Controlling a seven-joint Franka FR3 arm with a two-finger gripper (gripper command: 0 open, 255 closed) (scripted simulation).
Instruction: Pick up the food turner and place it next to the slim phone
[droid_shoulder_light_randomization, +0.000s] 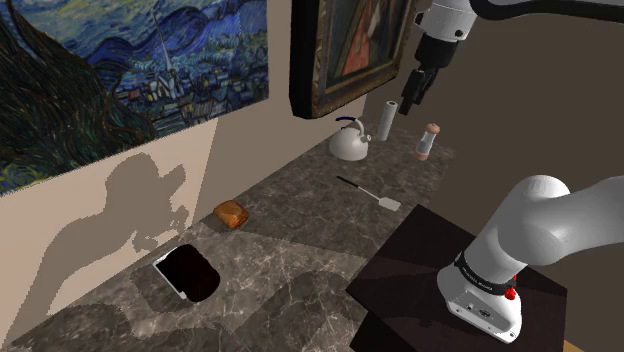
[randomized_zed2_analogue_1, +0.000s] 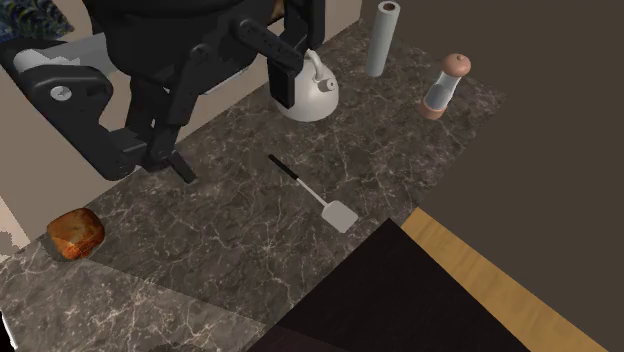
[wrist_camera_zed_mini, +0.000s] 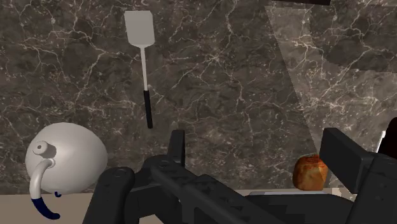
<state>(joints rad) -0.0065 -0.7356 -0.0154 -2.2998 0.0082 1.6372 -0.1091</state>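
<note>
Dark marbled counter (droid_shoulder_light_randomization: 300, 240) ran below a painted wall in the shoulder view. On it the turner (droid_shoulder_light_randomization: 370, 192) lay flat near the stand (droid_shoulder_light_randomization: 420, 250), well apart from the phone (droid_shoulder_light_randomization: 187, 273). The gripper (droid_shoulder_light_randomization: 412, 95) hung high over the counter's far end.

From the second exterior view, the turner's pale blade (randomized_zed2_analogue_1: 339, 214) pointed toward the stand and its dark handle (randomized_zed2_analogue_1: 284, 168) toward the kettle (randomized_zed2_analogue_1: 305, 90).

Through the wrist view, the fingers (wrist_camera_zed_mini: 177, 147) stood wide apart, holding nothing. The turner looked light, stiff and thin. I judged the slim handle the best hold, pinched across its width, close to the counter.
</note>
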